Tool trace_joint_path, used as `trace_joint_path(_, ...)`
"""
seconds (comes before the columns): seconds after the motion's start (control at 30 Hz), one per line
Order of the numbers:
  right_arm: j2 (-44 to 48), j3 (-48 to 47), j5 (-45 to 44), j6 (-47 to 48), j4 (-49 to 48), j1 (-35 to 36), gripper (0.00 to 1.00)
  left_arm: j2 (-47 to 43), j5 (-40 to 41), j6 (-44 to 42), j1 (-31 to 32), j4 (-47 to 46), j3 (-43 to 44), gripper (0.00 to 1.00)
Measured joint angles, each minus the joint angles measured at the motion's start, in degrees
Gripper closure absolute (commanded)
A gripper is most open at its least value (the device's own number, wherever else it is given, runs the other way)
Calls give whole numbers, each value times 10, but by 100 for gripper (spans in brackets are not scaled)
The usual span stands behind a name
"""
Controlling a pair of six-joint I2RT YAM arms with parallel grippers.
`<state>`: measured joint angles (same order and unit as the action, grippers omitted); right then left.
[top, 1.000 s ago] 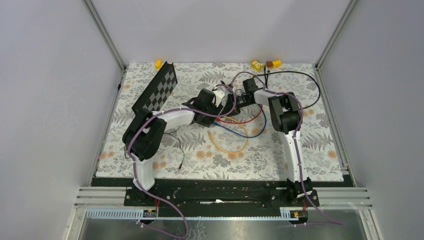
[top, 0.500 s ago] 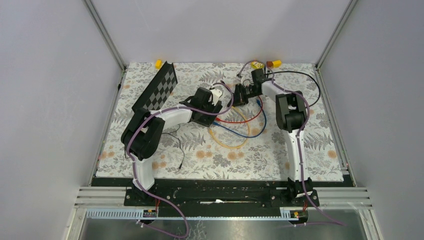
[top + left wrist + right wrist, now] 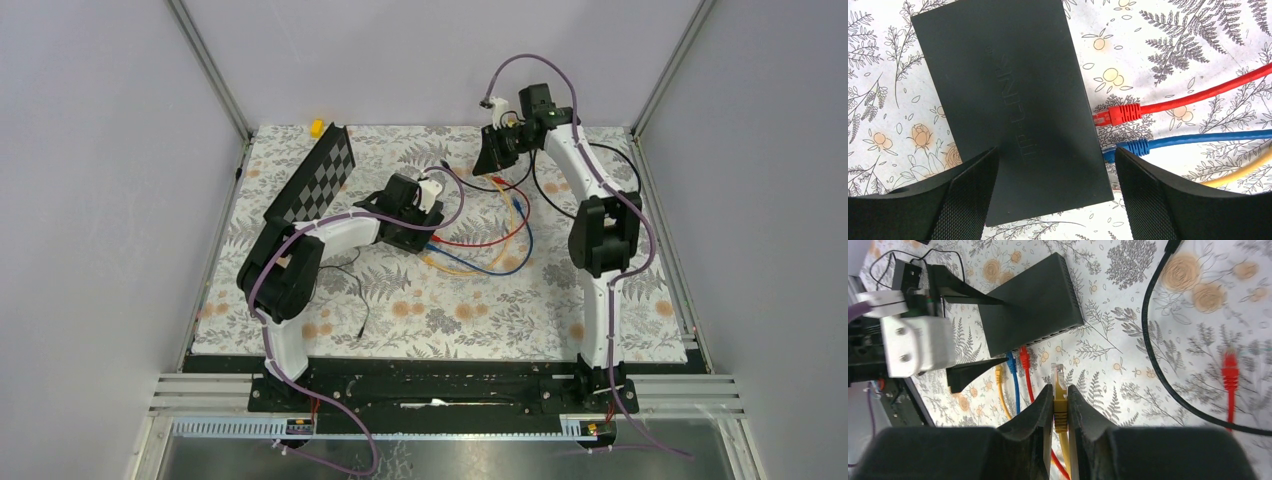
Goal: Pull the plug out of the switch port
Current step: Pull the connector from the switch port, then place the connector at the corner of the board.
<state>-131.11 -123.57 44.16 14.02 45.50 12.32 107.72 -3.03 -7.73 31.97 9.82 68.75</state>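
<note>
In the left wrist view, the left gripper (image 3: 1055, 155) is hanging over the switch (image 3: 1013, 95) with its jaws spread wide. One finger is sitting over the plain long edge and the other just beyond the port edge. I cannot tell whether either is pressing on the box. The switch is lying flat on the flowered cloth (image 3: 1158, 45). A red cable (image 3: 1198, 97) and a blue cable (image 3: 1198, 140) are running side by side into the port edge. A yellow cable (image 3: 1238, 175) is showing just below them.

In the right wrist view, the right gripper (image 3: 1060, 390) is pinching the plug (image 3: 1058, 380), a yellow one, between closed jaws. Its clear tip is sticking out past the fingertips. The plug is pointing toward the switch but hanging well apart from it, out of every port. Blue and red cables are sitting in neighbouring ports, and a yellow cable's end is lying loose beside the switch. A black cable (image 3: 1150, 340) is curving across the cloth, and a loose red plug (image 3: 1230, 372) is lying beyond it, blurred.

In the top view, the right arm is reaching toward the far edge, its gripper lifted above the cloth. The switch is lying mid-table under the left gripper. A chequered board (image 3: 318, 178) is lying at the far left.
</note>
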Motion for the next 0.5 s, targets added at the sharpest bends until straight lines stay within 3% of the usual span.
trace_joint_path(0.5,137,-20,-144,87,51,42,100,-10,-8,-2,-1,6,-8,9)
